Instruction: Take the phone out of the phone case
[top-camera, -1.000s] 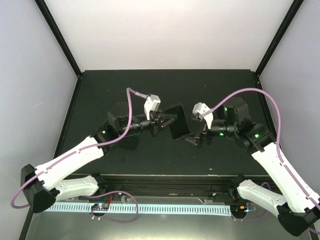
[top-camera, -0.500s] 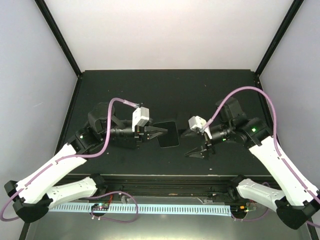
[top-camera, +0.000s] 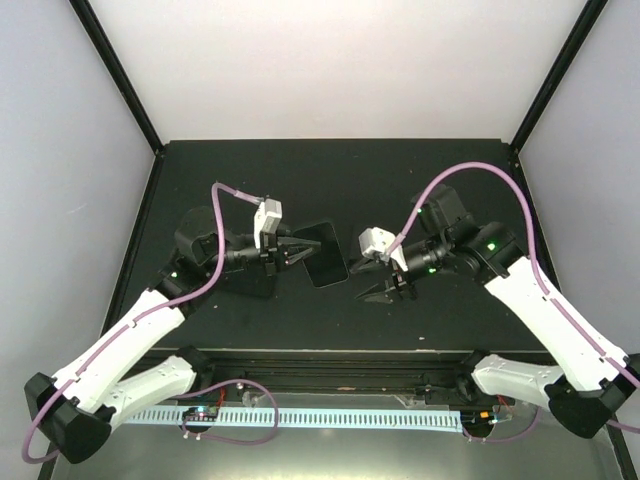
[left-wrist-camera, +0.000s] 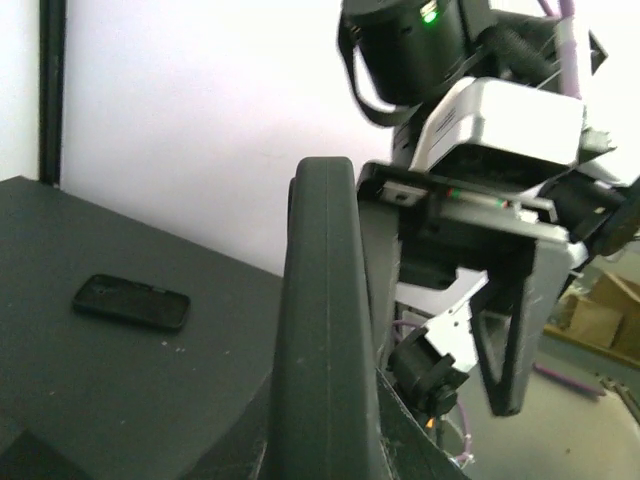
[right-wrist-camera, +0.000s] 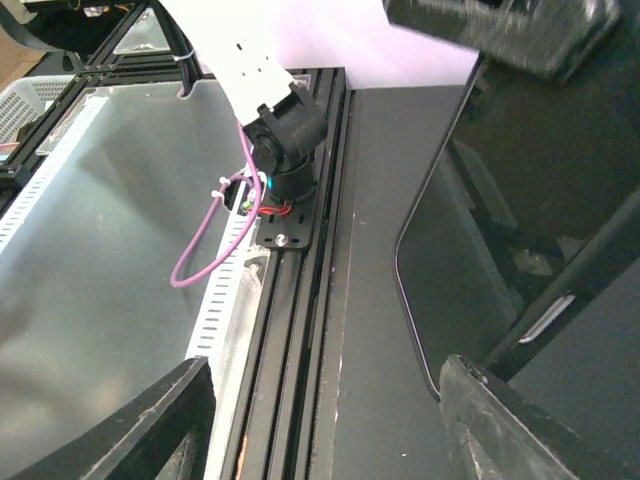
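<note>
The phone case (top-camera: 324, 254) is a dark slab lifted off the black table (top-camera: 440, 170), and my left gripper (top-camera: 298, 256) is shut on its left end. In the left wrist view the case (left-wrist-camera: 322, 300) stands edge-on, thick and matte. The right wrist view shows the slab's glossy face with a thin light rim (right-wrist-camera: 470, 250), which looks like the phone seated in the case. My right gripper (top-camera: 372, 280) hangs open just right of the slab. Its fingertips (right-wrist-camera: 170, 420) are spread wide, one of them close by the slab's lower corner, with nothing between them.
A small flat black object (left-wrist-camera: 131, 301) lies on the table in the left wrist view. The black rail (right-wrist-camera: 300, 300) and the white slotted cable duct (top-camera: 300, 416) run along the table's near edge. Black frame posts (top-camera: 120, 75) stand at the back corners.
My left gripper has drawn back to the left with the case and tilted it up again. The right gripper has moved left toward the case and its jaws have narrowed.
</note>
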